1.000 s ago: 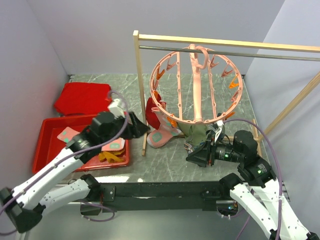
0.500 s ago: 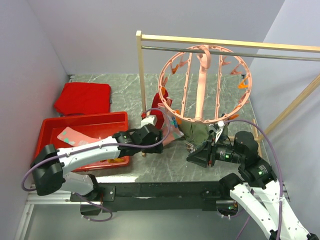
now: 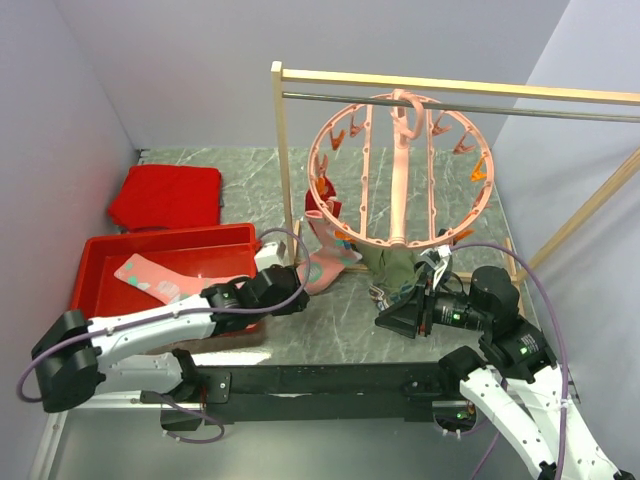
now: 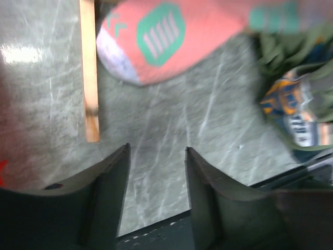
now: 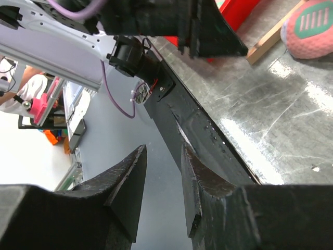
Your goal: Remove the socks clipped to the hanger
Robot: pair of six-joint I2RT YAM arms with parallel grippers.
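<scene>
1. Hanger (image 3: 397, 165): hooked over the metal rail (image 3: 540, 108), ring tilted. Socks hang from its 6 to 8 o'clock edge.
2. Pink sock (image 4: 171, 36): clipped at the ring's 8 o'clock, toe low over the table (image 3: 330, 335), just beside the wooden post (image 3: 287, 180).
3. Green sock (image 3: 388, 262): bunched below the ring's 6 o'clock.
4. Left end effector (image 4: 156, 156): fingers moderately apart, empty, at the pink sock's 8 o'clock and short of it.
5. Right end effector (image 5: 163, 156): narrow gap, empty, well above the table at the green sock's 5 o'clock.
6. Red tray (image 3: 100, 255): at the table's 9 o'clock, holding a loose sock (image 3: 150, 278).
7. Likely hazards:
   - The left fingers may strike the post, which stands close to the approach path.
   - A pinch on the toe alone may slip.
   - A hard pull against the clip may swing the hanger or slide it along the rail.
</scene>
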